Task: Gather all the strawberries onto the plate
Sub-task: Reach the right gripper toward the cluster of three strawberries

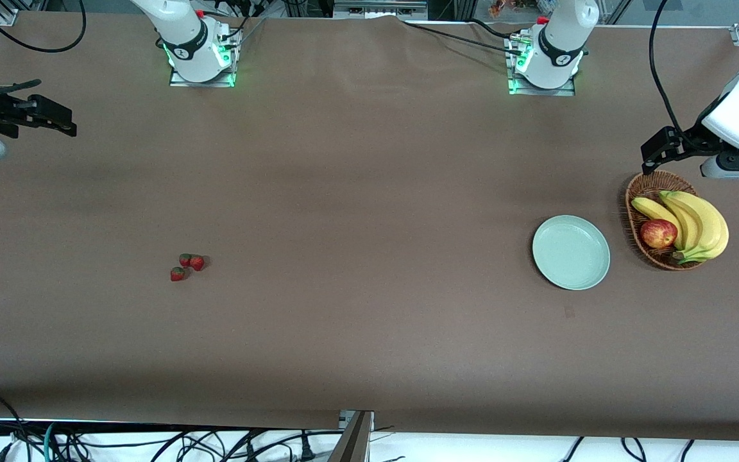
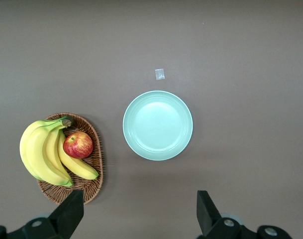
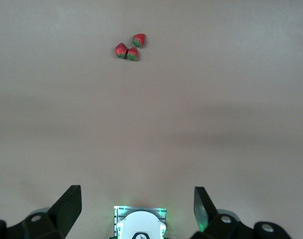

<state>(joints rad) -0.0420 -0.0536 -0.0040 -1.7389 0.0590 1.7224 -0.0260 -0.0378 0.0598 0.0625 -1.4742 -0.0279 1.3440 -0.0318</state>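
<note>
Waiting to start: three strawberries cluster toward the right arm's end, well apart from the empty plate beside a basket. Right gripper and left gripper hover spread, empty. Next, the right arm probably descends and pinches one berry.

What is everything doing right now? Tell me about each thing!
strawberries: three, clustered on the table, none on the plate
plate: empty, beside the basket
basket: holds bananas and an apple
bananas: lying in the basket
apple: in the basket
left gripper: open, empty, high above the table
right gripper: open, empty, waiting
</note>
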